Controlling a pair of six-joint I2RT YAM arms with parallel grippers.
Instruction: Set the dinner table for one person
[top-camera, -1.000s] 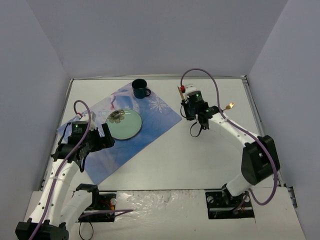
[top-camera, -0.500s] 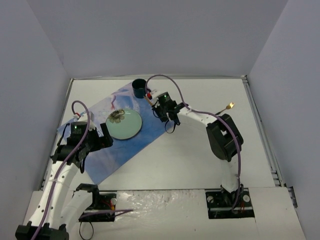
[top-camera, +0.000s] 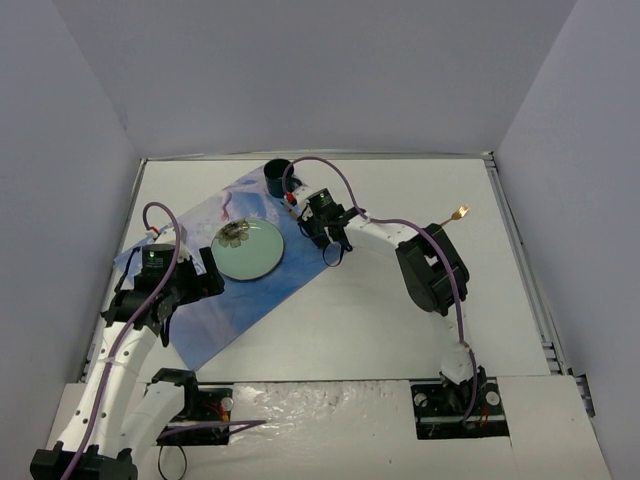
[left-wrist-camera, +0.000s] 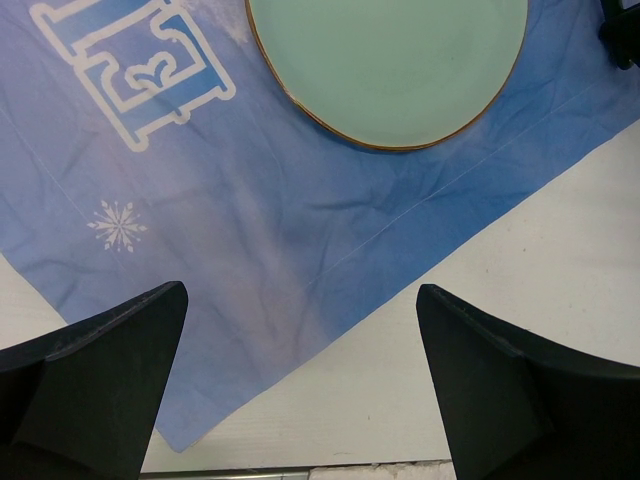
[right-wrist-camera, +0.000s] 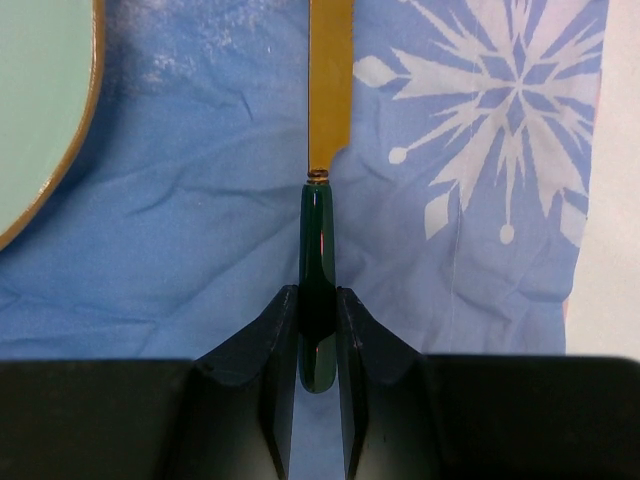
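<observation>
The dinner table (top-camera: 400, 300) is a white top carrying a blue snowflake placemat (top-camera: 250, 290). On the mat lie a pale green gold-rimmed plate (top-camera: 248, 248) and, at its far corner, a dark blue mug (top-camera: 279, 177). My right gripper (right-wrist-camera: 318, 300) is shut on the dark green handle of a knife (right-wrist-camera: 318, 240), whose gold blade (right-wrist-camera: 330, 80) points away over the mat just right of the plate (right-wrist-camera: 35, 110). In the top view that gripper (top-camera: 318, 225) hangs beside the plate's right edge. My left gripper (left-wrist-camera: 300, 300) stands open over the mat's near edge, holding nothing.
A gold-headed utensil (top-camera: 458, 212) lies alone on the bare table at the far right. Grey walls close in the table on three sides. Bare white tabletop (left-wrist-camera: 480, 330) shows beyond the mat's near-right edge.
My right arm has swung left from the right part of the table to over the placemat beside the plate, carrying the knife. The left arm has stayed put.
</observation>
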